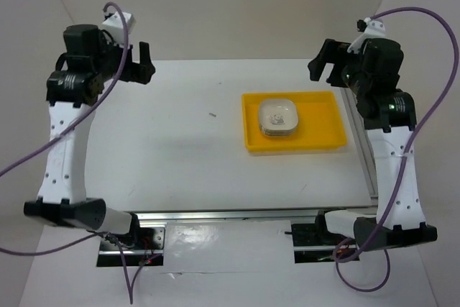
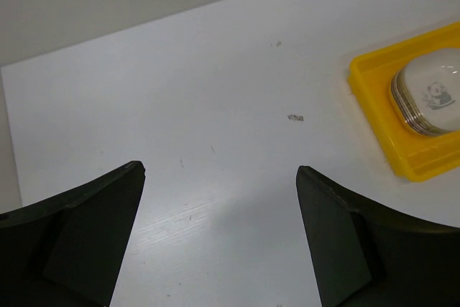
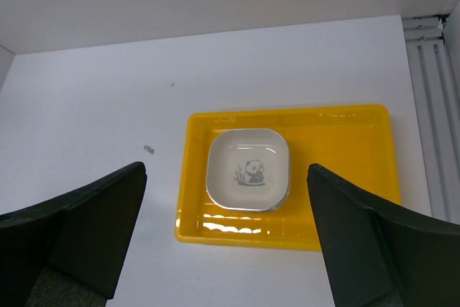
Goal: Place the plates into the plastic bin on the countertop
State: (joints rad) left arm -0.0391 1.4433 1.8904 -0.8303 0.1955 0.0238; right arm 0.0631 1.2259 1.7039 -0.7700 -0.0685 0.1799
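Overall: plates [image 1: 277, 117] sit stacked inside plastic bin [image 1: 321, 114], below and ahead of right gripper [image 1: 325, 62].
Grippers: both spread wide, empty; left gripper [image 1: 140, 62] well apart from stack.
Handling: likely rigid, slick, chippable; pinch one rim edge.

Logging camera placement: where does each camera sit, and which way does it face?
Top external: above and behind, looking down at the countertop; left arm, right arm, left gripper and right gripper show.
Left wrist: on the left arm, facing down across the countertop; its open jaws show.
Right wrist: on the right arm, facing down at the plastic bin; its open jaws show.
All share the plastic bin with stacked plates.
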